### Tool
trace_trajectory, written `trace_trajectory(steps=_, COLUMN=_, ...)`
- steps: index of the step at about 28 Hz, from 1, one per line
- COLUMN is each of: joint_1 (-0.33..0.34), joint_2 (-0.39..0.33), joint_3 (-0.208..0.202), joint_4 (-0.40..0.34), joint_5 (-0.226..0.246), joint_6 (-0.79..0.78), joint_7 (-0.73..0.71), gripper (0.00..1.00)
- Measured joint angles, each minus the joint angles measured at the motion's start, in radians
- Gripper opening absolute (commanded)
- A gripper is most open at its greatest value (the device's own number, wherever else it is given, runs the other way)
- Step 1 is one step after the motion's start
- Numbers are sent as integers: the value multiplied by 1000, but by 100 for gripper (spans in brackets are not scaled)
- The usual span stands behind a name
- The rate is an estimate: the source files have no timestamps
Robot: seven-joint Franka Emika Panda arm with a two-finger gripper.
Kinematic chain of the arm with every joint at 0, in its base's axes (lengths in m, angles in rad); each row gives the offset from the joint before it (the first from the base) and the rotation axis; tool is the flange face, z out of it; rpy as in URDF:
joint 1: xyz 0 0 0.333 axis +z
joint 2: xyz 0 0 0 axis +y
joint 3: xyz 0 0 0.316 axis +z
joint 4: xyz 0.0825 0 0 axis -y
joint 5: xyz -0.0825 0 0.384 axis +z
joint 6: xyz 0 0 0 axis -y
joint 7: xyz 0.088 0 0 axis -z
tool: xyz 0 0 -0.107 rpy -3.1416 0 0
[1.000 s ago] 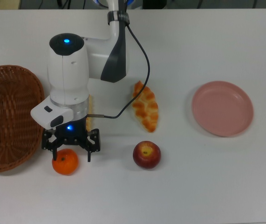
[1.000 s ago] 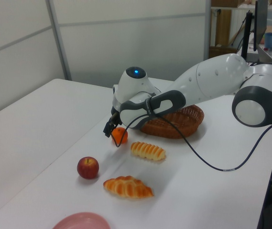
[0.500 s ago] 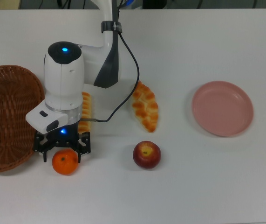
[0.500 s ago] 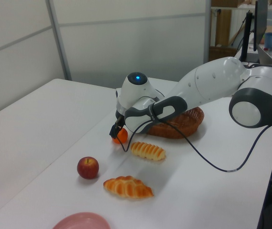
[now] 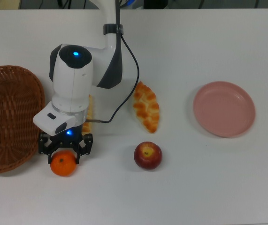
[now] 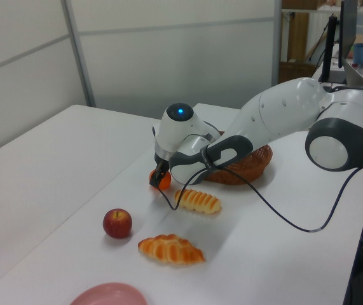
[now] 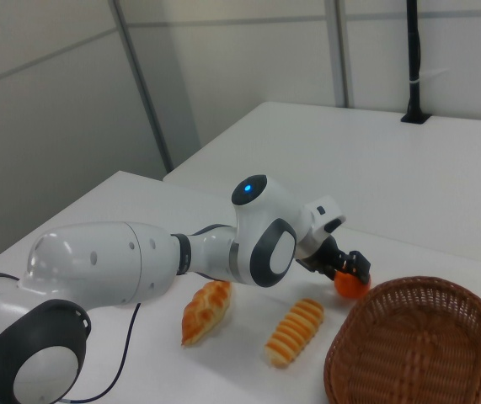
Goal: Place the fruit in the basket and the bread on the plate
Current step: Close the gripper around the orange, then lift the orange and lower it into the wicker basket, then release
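Gripper [image 5: 64,151] sits straight over the mandarin [image 5: 63,165], fingers spread to either side of it and pressing on it. That mandarin lies on the table [image 5: 209,187] just beside the basket [image 5: 7,117]. One apple [image 5: 148,155], two loaves, ridged [image 6: 197,201] and braided [image 5: 146,108], one plate [image 5: 224,108].

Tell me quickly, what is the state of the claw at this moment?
Claw: partly open, fingers on either side of the small round orange mandarin on the table, closed on it.
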Motion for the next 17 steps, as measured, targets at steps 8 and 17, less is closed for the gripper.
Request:
trace_trajectory(steps=8, joint_1=-3, joint_2=-39, joint_3=0, joint_4=5, joint_5=14, joint_6=-61, joint_7=219, gripper=0)
trace_trajectory(steps=17, joint_1=-59, joint_2=-217, joint_3=-7, joint_4=38, joint_5=218, joint_6=-397, joint_7=199, gripper=0)
